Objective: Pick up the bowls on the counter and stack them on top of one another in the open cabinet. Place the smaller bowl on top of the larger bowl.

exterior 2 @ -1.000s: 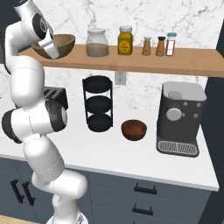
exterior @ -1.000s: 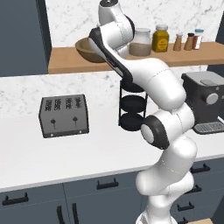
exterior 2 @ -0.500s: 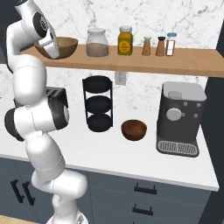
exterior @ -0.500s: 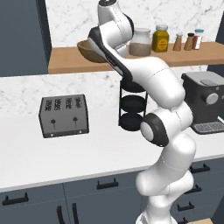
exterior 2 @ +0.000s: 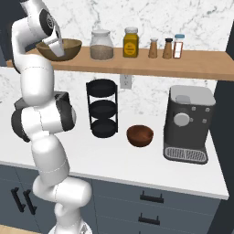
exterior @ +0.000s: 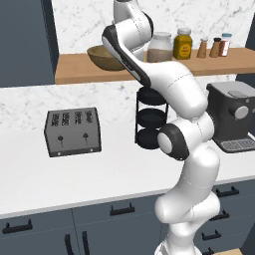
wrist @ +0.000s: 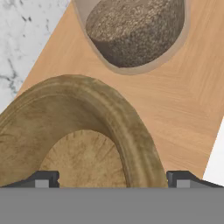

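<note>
The larger bowl [exterior: 103, 57] [exterior 2: 69, 46], wide and light tan, sits on the left part of the open cabinet shelf [exterior 2: 137, 66] [exterior: 74, 74]. My gripper [wrist: 111, 180] [exterior 2: 58, 51] hovers right over it, open. Its fingertips [wrist: 43, 179] stand wide apart on either side of the bowl's thick rim [wrist: 127, 127] without pressing it. The smaller bowl [exterior 2: 140, 135], dark reddish-brown, rests on the counter [exterior 2: 114, 157] between the black rack and the coffee machine.
A glass jar [exterior 2: 101, 45] [wrist: 135, 30] stands on the shelf just right of the tan bowl, followed by a honey jar [exterior 2: 130, 42] and spice bottles [exterior 2: 168, 48]. On the counter are a toaster [exterior: 72, 132], a black three-tier rack [exterior 2: 103, 109] and a coffee machine [exterior 2: 187, 123].
The jaws have opened wide and let go of the tan bowl, which stays on the shelf. The arm has hardly moved.
</note>
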Available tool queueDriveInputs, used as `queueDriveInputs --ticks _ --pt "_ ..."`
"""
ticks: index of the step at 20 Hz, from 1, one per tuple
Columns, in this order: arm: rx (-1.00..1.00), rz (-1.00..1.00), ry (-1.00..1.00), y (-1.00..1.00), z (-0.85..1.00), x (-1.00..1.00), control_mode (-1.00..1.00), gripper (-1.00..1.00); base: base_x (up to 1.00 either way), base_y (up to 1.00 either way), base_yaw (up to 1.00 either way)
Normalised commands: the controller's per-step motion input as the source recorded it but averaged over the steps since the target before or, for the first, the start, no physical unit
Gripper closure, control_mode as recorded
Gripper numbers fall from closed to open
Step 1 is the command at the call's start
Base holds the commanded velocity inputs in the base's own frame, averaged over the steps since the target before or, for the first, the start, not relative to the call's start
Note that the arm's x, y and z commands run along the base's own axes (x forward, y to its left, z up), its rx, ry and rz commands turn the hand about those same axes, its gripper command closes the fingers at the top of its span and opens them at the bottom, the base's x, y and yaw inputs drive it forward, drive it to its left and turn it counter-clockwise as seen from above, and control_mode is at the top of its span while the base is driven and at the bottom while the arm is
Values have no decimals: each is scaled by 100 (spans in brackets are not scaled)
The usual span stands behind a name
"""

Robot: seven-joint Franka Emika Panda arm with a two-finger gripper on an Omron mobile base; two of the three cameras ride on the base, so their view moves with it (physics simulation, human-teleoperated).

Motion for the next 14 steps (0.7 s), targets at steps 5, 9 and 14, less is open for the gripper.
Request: queueDriveInputs --ticks 5,9,14 --pt "9 0 -8 -18 2 -74 -100 -100 0 0 0" --pt "15 3 -17 -47 0 -100 -100 -100 0 0 0" --pt "2 9 -3 -68 -20 -100 -100 -100 0 0 0"
